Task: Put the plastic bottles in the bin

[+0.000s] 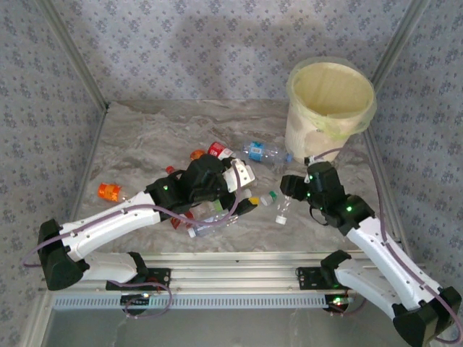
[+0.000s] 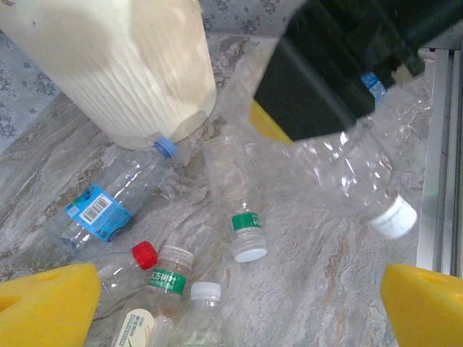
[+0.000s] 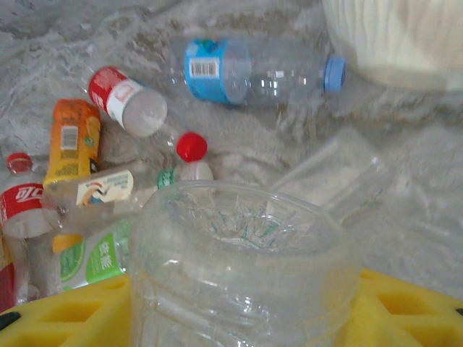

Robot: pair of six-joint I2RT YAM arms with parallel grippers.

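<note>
Near edge, middle: left gripper (image 2: 235,311) spread wide and empty over loose plastic bottles (image 2: 242,224).
Just right of it: right gripper (image 1: 292,189) pinches a clear bottle (image 3: 239,267) by its thin body, cap down. It may crumple and slip out.
Far right corner: bin (image 1: 304,137). Its tall rim could snag the dangling cap.

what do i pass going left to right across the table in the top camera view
orange bottle → red-labelled bottle → blue-labelled clear bottle → bin
</note>
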